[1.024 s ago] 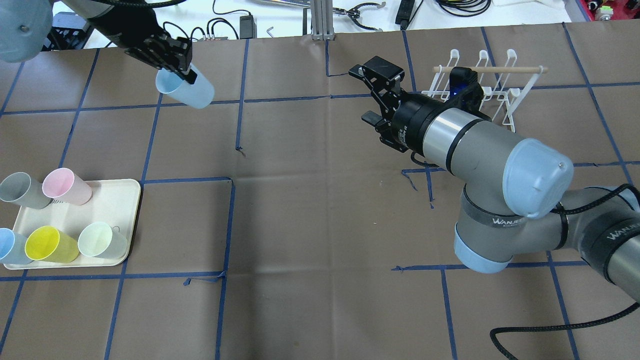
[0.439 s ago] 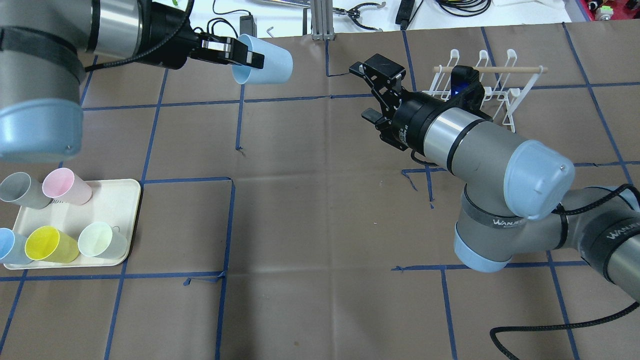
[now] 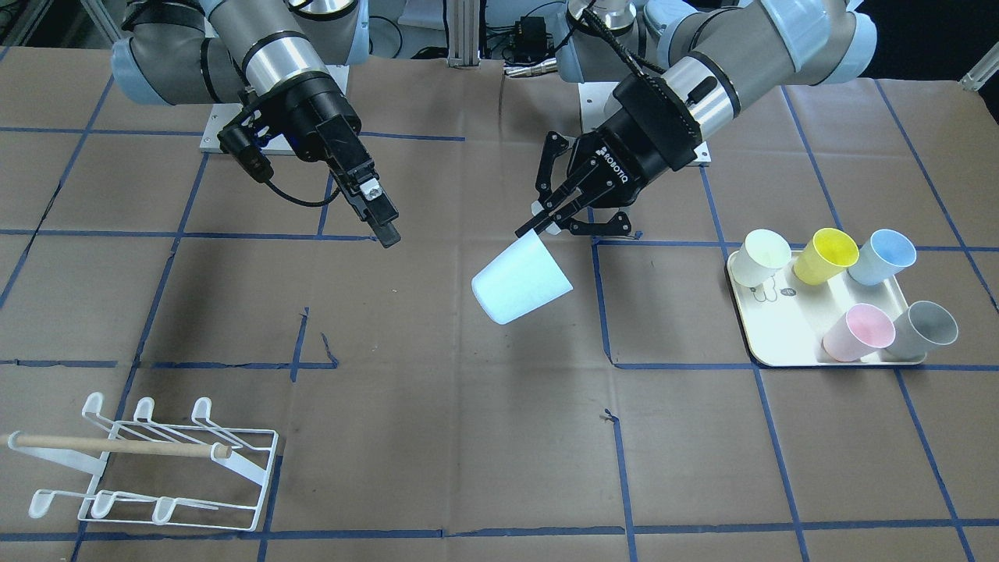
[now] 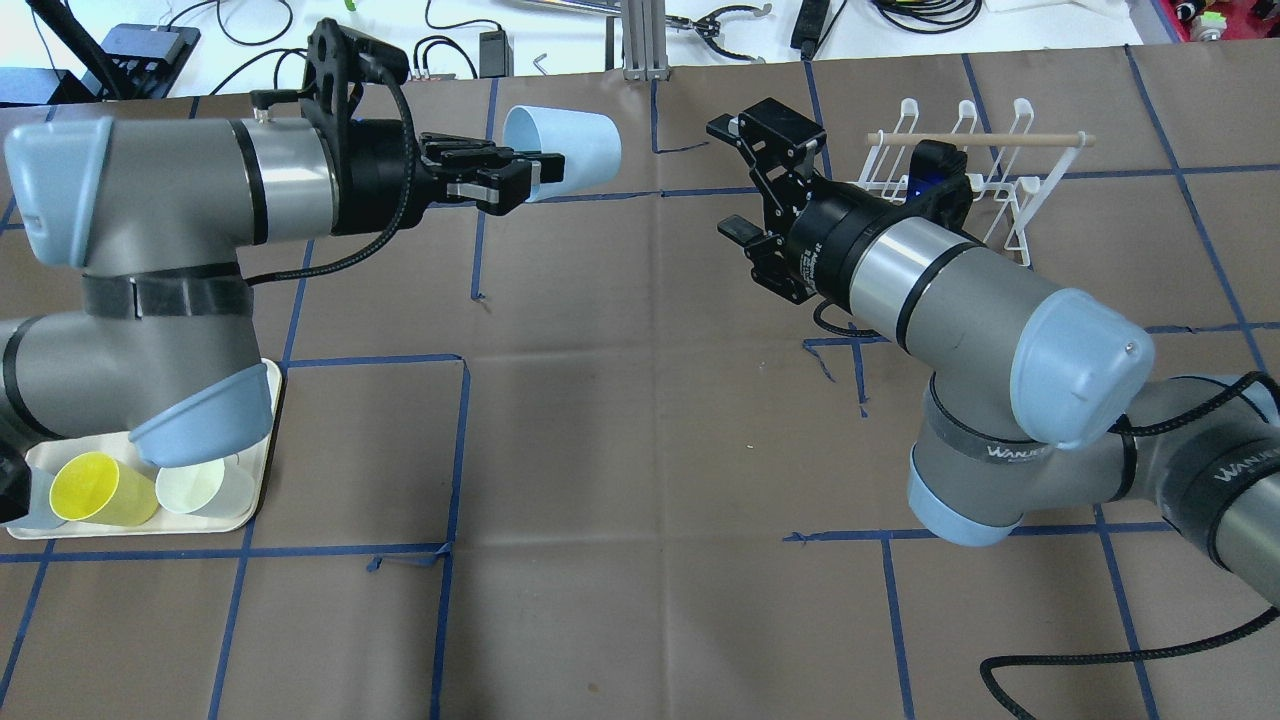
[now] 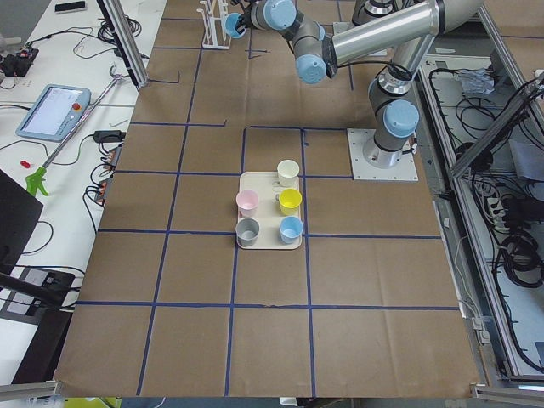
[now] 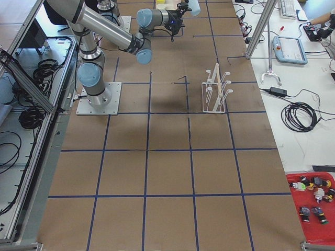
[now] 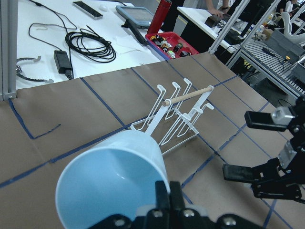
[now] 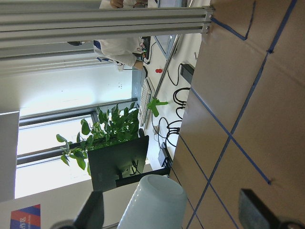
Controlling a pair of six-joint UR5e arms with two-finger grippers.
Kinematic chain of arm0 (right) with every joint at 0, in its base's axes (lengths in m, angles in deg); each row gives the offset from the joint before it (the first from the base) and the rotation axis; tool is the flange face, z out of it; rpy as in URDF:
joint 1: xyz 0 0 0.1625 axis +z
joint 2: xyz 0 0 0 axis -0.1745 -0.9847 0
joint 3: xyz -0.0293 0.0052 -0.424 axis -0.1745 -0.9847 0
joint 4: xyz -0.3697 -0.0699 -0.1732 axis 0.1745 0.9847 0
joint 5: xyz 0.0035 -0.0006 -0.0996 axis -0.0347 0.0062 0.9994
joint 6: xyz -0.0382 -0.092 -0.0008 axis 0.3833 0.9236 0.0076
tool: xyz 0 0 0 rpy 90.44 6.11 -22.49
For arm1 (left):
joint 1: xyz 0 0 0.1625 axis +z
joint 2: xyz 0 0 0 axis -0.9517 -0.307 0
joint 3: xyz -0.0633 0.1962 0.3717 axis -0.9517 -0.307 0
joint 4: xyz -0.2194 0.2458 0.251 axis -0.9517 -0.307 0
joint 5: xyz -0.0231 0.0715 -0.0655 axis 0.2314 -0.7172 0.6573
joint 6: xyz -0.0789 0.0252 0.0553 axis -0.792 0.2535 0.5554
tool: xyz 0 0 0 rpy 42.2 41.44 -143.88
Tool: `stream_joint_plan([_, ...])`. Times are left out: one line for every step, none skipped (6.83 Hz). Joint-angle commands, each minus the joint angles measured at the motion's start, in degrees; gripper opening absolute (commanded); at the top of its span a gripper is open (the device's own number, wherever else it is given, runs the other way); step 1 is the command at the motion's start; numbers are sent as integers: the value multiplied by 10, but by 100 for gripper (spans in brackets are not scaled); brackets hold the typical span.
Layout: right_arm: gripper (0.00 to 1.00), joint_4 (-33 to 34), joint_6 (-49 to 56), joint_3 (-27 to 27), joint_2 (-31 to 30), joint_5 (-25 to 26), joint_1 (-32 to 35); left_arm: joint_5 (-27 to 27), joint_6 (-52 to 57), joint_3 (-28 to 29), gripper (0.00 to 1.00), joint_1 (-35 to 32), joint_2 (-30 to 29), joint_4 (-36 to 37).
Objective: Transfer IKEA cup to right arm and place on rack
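A light blue cup (image 4: 565, 150) hangs in the air, lying on its side, with its base toward the right arm. My left gripper (image 4: 528, 180) is shut on its rim; this also shows in the front view (image 3: 538, 224) and the left wrist view (image 7: 164, 193). My right gripper (image 4: 738, 180) is open and empty, a short way to the right of the cup and facing it. In the right wrist view the cup's base (image 8: 155, 202) sits between its spread fingers (image 8: 95, 214). The white wire rack (image 4: 960, 170) with a wooden dowel stands behind the right wrist.
A cream tray (image 3: 788, 332) at the table's left holds several cups, among them yellow (image 3: 827, 254), pink (image 3: 858, 332) and grey (image 3: 925, 328). My left arm's elbow hangs over the tray in the overhead view. Cables and tools lie beyond the table's far edge.
My left arm has swung the blue cup to the right, toward the right gripper, and turned it base-first. The right gripper has shifted only slightly and stays open.
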Motion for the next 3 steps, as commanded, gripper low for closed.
stream_joint_plan([100,-1,-67,1,0,11,1,4,-4,-44,0,0,-3,103])
stream_joint_plan([100,-11,-66,0,1,10,5,5,-3,-57,0,0,-2,118])
stream_joint_plan([100,-31,-62,-1,1,10,27,5,-4,-68,0,0,-7,155])
